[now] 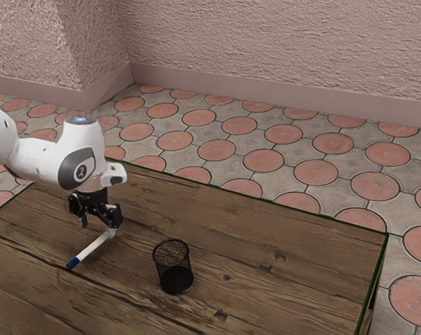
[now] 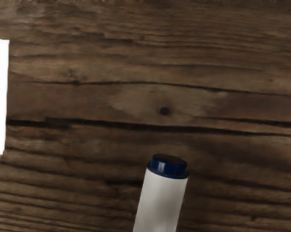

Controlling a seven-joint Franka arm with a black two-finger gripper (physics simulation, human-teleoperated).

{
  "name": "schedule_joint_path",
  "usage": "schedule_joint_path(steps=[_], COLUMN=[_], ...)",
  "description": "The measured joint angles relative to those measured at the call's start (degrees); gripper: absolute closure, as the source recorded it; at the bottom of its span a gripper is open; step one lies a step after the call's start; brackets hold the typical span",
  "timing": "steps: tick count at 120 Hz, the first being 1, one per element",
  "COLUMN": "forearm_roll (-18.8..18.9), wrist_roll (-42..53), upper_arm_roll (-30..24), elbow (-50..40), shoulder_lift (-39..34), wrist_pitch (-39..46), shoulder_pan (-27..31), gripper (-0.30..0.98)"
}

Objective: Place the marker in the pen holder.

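1. The marker [image 1: 91, 249] lies between six and seven o'clock from the claw [image 1: 98, 226] in the exterior view, very near it and slanting across the table [image 1: 280, 262].
2. Its long axis runs from about two o'clock, where the white end sits by one fingertip, to about eight o'clock, where the blue end [image 1: 72, 264] points away from the claw.
3. The claw stands apart, its two fingers spread, with nothing clamped between them. The white end is beside or under one finger; in fairness, I can't tell from this angle whether they touch.
4. In the wrist view, the barrel runs from the blue end back towards the hand, so the next move, as I judge it, is to centre the claw over the white barrel and close across that axis. Closing along it could push or spin the marker.
5. There is only the one arm [image 1: 39, 157], and the white end is the nearer to it.
6. The pen holder [image 1: 174, 269] stands upright at about four o'clock from the claw, so the carry should go that way once the grip is made.
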Motion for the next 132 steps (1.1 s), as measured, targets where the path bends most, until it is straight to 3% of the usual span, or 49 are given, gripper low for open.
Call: schedule_joint_path(steps=[54,132], forearm_roll=[-0.2,0.1], wrist_roll=[-0.2,-0.2], upper_arm_roll=[0.0,0.0], elbow=[-3.7,-4.5], shoulder_lift=[1.0,0.7], wrist_pitch=[8.3,9.3], shoulder_pan=[-1.1,-1.2], gripper=[0.04,0.62])
